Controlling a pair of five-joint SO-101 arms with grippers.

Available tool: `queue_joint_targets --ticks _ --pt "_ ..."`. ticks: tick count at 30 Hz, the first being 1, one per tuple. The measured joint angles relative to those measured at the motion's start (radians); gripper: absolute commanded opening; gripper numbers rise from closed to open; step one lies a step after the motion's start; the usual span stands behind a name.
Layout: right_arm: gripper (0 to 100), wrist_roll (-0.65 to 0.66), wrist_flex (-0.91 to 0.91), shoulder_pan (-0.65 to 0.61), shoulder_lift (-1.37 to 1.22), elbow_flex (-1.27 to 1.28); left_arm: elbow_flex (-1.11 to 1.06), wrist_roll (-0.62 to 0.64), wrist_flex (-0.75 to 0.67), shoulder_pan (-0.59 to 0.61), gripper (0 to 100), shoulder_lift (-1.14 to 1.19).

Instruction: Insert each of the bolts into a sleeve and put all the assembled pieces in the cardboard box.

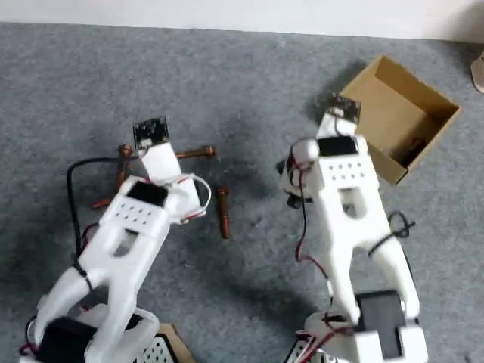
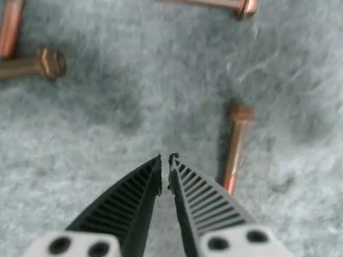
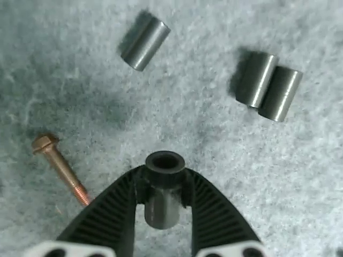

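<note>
My right gripper (image 3: 163,179) is shut on a dark sleeve (image 3: 163,194), held upright with its bore facing the camera. Three more grey sleeves lie on the carpet beyond it: one alone (image 3: 144,43) and a touching pair (image 3: 257,79), (image 3: 281,93). A copper bolt (image 3: 59,167) lies beside one finger. My left gripper (image 2: 166,160) is shut with nothing in it, just above the carpet. One bolt (image 2: 234,147) lies right next to its finger; others (image 2: 32,65), (image 2: 214,4) lie farther off. In the high view, bolts (image 1: 195,153), (image 1: 223,212) lie around the left arm (image 1: 144,212).
The open cardboard box (image 1: 435,98) stands at the back right, just beyond the right arm (image 1: 344,197). A dark shape sits in its near corner; I cannot tell what it is. Grey carpet covers the whole table. A black cable (image 1: 72,197) loops beside the left arm.
</note>
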State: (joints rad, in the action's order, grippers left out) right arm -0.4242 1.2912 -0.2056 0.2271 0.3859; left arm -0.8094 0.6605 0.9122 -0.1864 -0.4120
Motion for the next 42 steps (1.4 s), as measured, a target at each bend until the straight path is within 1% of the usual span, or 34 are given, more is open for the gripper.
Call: queue_joint_targets --ticks 4,9,11,15,17,19,25,31,35,42 --pt "0.4 0.0 -0.063 -0.003 0.089 0.101 0.028 0.0 -0.017 -0.023 5 0.071" --pt "0.4 -0.005 -0.117 0.038 0.126 0.107 0.029 0.0 -0.075 -0.035 5 0.133" --pt "0.4 -0.005 -0.155 0.06 0.126 0.107 0.029 0.0 -0.081 -0.057 9 0.16" --pt "0.4 -0.005 -0.215 0.077 0.126 0.121 0.031 0.0 -0.121 -0.097 25 0.213" --pt "0.4 -0.005 -0.227 0.077 0.126 0.138 0.035 0.0 -0.149 -0.103 28 0.241" --pt "0.4 -0.005 -0.25 0.077 0.126 0.147 0.054 0.0 -0.169 -0.101 28 0.269" --pt "0.4 -0.005 -0.331 0.077 0.127 0.207 0.176 0.0 -0.17 -0.101 21 0.353" --pt "0.4 -0.005 -0.344 0.077 0.129 0.207 0.221 0.0 -0.17 -0.115 20 0.45" --pt "0.4 -0.005 -0.344 0.077 0.129 0.207 0.221 0.043 -0.17 -0.135 20 0.488" --pt "0.4 -0.005 -0.345 0.077 0.129 0.207 0.221 0.054 -0.17 -0.144 20 0.491"
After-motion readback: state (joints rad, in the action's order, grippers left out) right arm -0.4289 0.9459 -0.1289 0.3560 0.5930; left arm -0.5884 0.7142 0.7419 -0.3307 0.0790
